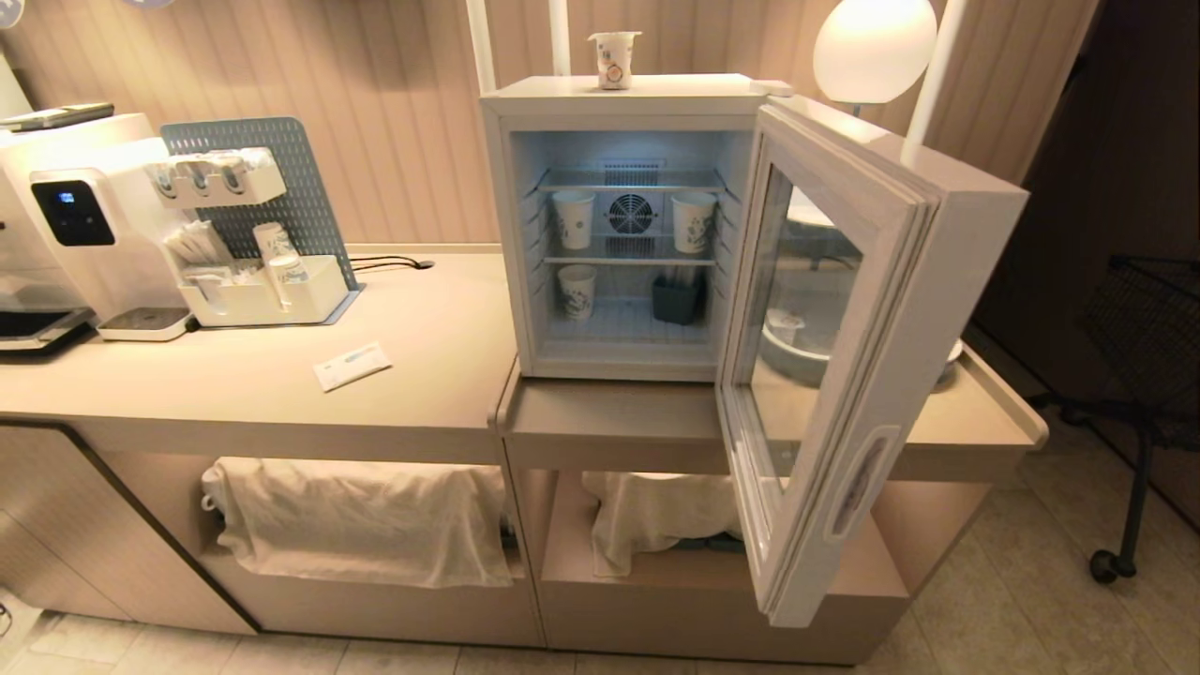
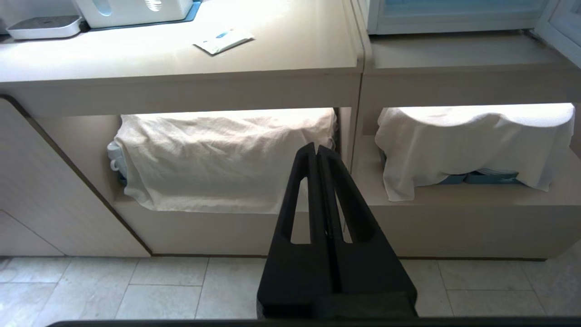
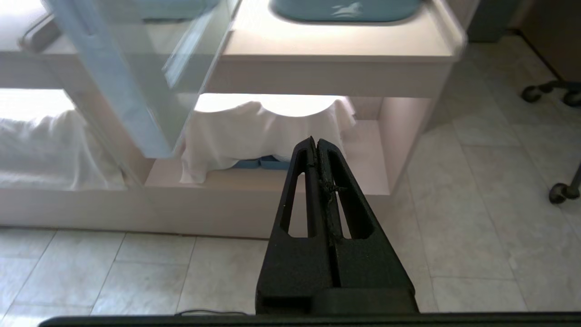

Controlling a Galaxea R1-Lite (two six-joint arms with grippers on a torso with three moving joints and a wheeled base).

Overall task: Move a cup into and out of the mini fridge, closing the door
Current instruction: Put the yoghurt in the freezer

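Note:
The white mini fridge [image 1: 647, 94] stands on the low counter section, lit inside. Its door [image 1: 872, 375], a pale frame around a glass window, is swung wide open to the right. The cup [image 1: 614, 59], small and white with an orange-brown picture, stands on top of the fridge. Neither arm shows in the head view. My left gripper [image 2: 316, 150] hangs shut and empty in front of the lower shelves, well below the counter. My right gripper [image 3: 315, 143] is likewise shut and empty, low in front of the cabinet, with the open door's lower corner [image 3: 136, 113] off to one side.
Three patterned paper cups [image 1: 574, 219] and a dark container [image 1: 677, 300] sit on the fridge's wire shelves. A coffee machine [image 1: 66, 225], an organiser tray [image 1: 262, 291] and a sachet [image 1: 352, 366] are on the left counter. Cloth-covered items [image 1: 356, 520] fill the shelves below. A wheeled black cart [image 1: 1144, 375] stands right.

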